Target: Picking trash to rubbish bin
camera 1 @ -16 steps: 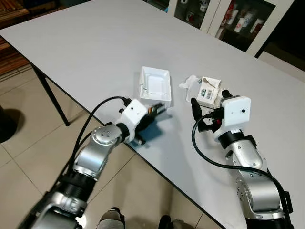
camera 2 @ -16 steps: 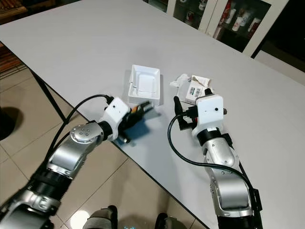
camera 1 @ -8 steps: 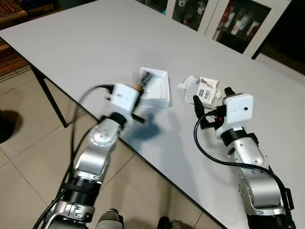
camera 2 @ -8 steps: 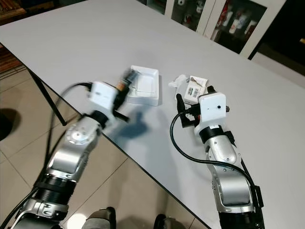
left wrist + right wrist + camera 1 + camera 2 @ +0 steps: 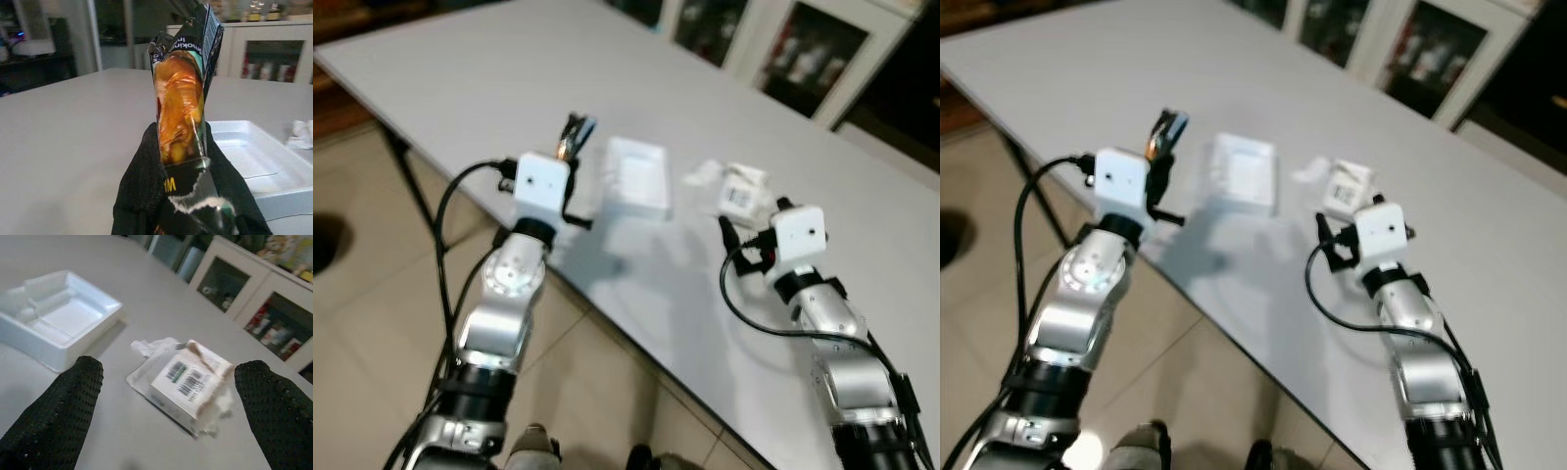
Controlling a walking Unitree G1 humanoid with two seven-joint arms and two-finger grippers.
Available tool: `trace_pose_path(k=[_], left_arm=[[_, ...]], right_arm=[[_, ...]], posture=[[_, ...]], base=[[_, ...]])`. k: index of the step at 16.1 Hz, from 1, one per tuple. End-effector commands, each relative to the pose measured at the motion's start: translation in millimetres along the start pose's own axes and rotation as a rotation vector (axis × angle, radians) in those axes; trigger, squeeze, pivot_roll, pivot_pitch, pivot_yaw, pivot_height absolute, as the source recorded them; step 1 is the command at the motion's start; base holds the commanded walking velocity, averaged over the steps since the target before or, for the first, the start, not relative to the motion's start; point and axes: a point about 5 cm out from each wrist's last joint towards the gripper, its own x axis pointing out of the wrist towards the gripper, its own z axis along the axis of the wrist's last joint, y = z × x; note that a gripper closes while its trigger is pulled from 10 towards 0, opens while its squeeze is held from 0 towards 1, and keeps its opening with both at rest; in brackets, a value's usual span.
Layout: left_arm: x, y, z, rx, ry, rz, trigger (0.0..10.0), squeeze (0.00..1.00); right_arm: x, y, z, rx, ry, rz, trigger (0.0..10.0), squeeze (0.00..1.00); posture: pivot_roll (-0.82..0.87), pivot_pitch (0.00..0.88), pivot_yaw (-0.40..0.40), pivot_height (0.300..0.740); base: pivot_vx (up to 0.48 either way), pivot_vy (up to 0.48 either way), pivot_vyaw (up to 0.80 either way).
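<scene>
Wrapper (image 5: pixel 182 105) pinched upright in raised left gripper (image 5: pixel 181 161).

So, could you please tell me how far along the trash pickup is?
Nothing looks binned yet. In hand: the left claw is shut on a torn wrapper, raised above the table. Left: the white tray and the crumpled carton, which the open right claw faces.
</scene>
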Motion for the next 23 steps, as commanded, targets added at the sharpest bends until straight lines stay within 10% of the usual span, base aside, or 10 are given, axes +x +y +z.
trace_pose_path(k=[1,23], left_arm=[[-4.0,2.2,-3,-0.002,0.022,0.022,10.0,0.0],[-37.6,17.6,15,0.02,0.08,0.058,10.0,0.0]], right_arm=[[1.0,-5.0,-3,-0.007,0.001,-0.015,10.0,0.0],[77.2,-9.6,16,-0.275,-0.046,0.315,10.0,0.0]], posture=[[0.38,0.196,-0.186,0.74],[0.57,0.333,-0.234,0.74]], base=[[0.0,0.0,0.8],[0.0,0.0,0.04]])
